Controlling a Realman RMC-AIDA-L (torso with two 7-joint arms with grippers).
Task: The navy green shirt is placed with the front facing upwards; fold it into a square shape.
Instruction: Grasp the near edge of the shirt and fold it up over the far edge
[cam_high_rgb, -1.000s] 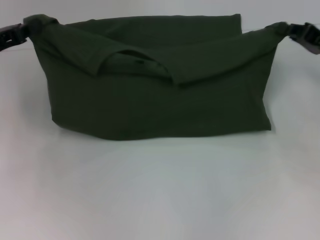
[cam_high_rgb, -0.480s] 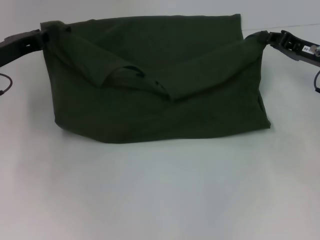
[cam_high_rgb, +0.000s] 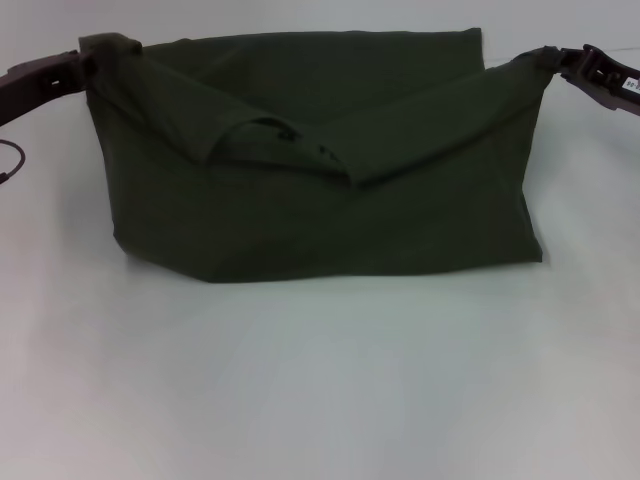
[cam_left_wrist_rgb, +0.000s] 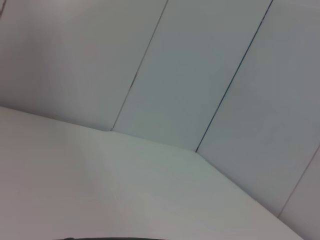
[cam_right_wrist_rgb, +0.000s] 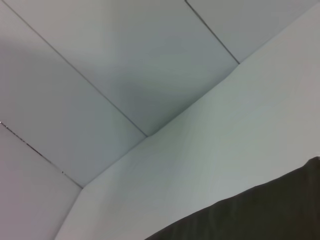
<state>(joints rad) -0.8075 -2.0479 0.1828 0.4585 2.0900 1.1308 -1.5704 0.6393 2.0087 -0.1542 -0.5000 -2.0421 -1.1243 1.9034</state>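
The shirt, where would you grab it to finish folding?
Probably by its two top corners, each from its own side, as now: the left gripper and right gripper pinch the shirt there, since those bunched ends stick outward and lift the whole fold evenly.

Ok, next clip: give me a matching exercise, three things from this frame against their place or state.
Things:
1. left gripper
2. right gripper
3. dark olive-green cotton shirt

States:
A. partly folded on the white table, plain side showing
B. pinching the shirt corner at the head view's right
C. pinching the shirt corner at the head view's left

Pairs: 1-C, 2-B, 3-A
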